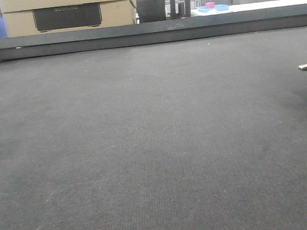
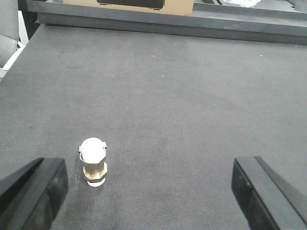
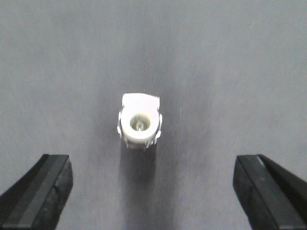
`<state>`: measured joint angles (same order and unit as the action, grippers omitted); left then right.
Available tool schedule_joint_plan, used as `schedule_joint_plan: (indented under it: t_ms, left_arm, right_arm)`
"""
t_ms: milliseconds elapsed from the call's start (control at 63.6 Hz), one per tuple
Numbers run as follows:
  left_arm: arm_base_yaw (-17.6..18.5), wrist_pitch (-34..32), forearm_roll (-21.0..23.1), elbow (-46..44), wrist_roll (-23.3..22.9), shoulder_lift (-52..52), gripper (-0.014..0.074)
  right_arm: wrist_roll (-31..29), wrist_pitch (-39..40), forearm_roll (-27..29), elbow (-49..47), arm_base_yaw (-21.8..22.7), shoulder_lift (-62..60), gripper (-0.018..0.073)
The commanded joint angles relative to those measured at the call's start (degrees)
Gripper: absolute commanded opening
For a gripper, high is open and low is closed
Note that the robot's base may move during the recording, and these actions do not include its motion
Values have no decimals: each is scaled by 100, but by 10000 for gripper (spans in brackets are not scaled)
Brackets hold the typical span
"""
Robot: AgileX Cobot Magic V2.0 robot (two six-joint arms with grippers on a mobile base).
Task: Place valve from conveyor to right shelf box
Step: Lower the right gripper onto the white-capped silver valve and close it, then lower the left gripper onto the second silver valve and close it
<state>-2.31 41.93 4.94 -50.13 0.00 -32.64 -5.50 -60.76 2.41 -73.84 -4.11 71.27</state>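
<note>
The left gripper [image 2: 148, 194] and right gripper [image 3: 153, 191] both have their jaws spread wide, gripping nothing, beyond them the valve [image 3: 139, 125] standing upright on the conveyor [image 1: 146, 148], then its black rail [image 1: 146, 34] and cardboard boxes [image 1: 67, 14].

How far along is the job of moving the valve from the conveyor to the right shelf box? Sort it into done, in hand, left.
Done: nothing yet; the valve stands on the conveyor, ungrasped. In hand: the right gripper hangs open over it, fingers wide either side. Left: close, lift, carry to the shelf box, which no view shows. The left gripper is open, empty.
</note>
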Motion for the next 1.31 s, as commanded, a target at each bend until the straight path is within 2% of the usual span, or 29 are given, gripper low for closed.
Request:
schedule_joint_plan:
  t_ms: [0,204,425,692,1007,1133,1290]
  left_arm:
    - [38,-38,-10,-44,-56,-9,599]
    - [38,-50,-47,-44,-56,-20,599]
    - [38,-50,-121,-44,-56,-13,599]
    - [38,-50,-174,-44,-56,-13,599]
    - [38,-50,-174,-44,-56,-13,599]
    - [38,-50,-174,-44,-56,-13,599]
    - [38,-50,-174,-44,-56,-13,599]
  right_arm:
    - [-116,-304,-59,-251,-12,414,568]
    - [-165,-316,-33,-280,-62,1283,568]
    - [-165,118,-30,-280,-109,1986,568]
    - [-165,558,-19,-280,-98,2614,568]
    - [-165,706,-19,-280,-98,2938,558]
    - [-165,726,-19,-280,-98,2938,419]
    - [-165,725,-19,-280,-98,2938,30]
